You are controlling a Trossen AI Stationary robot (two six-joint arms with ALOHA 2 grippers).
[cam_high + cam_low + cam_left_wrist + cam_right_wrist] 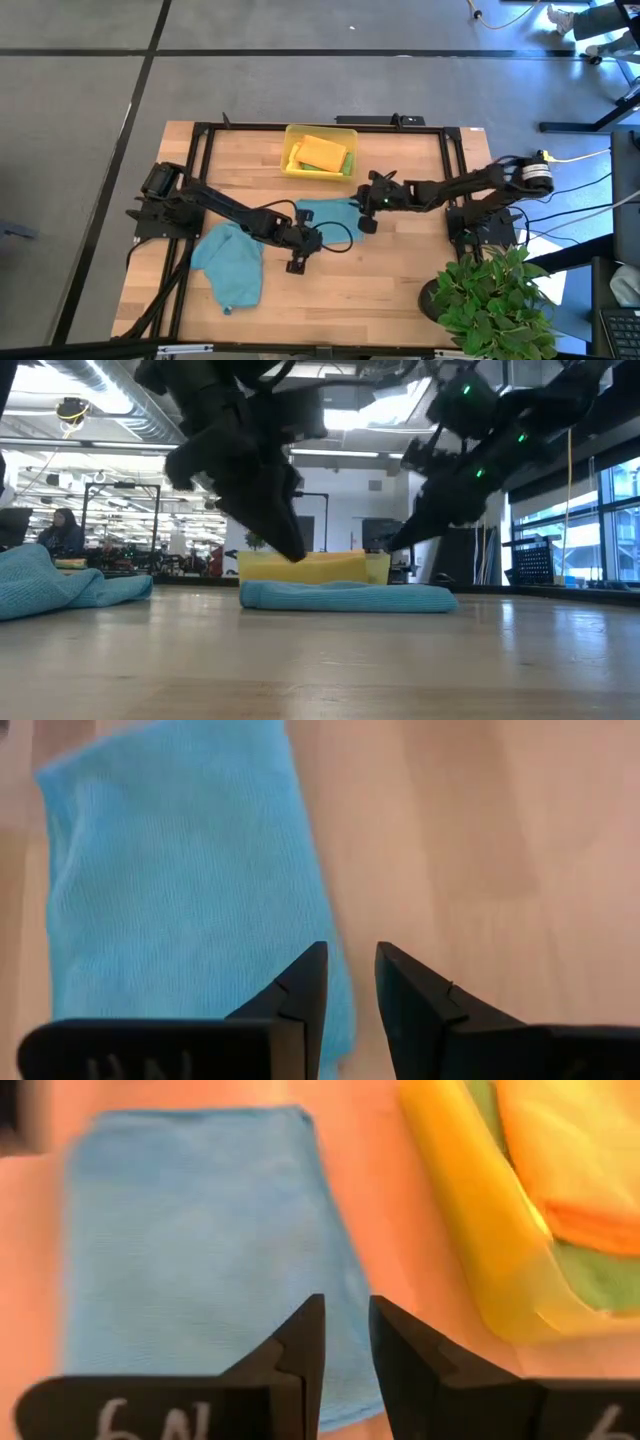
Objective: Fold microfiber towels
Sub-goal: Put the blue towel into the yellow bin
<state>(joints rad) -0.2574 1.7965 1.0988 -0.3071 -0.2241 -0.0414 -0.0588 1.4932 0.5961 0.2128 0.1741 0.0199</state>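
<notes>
A teal-blue microfiber towel (328,212) (345,596) lies folded flat on the table's middle. My left gripper (303,243) (350,955) hovers just above its near left end, open by a narrow gap, holding nothing. My right gripper (366,208) (345,1308) hovers above its right end, also open by a narrow gap and holding nothing. In the low view both grippers' fingertips (296,550) stand clear above the towel. A second teal-blue towel (230,262) (60,585) lies crumpled at the near left. An orange towel (322,152) and a green one (349,163) lie in the tray.
A translucent yellow tray (290,150) (470,1210) stands at the table's far middle, just beyond the folded towel. A potted plant (490,290) sits off the near right corner. A black frame (200,150) runs along the table's far and side edges. Bare wood (380,290) lies toward the near edge.
</notes>
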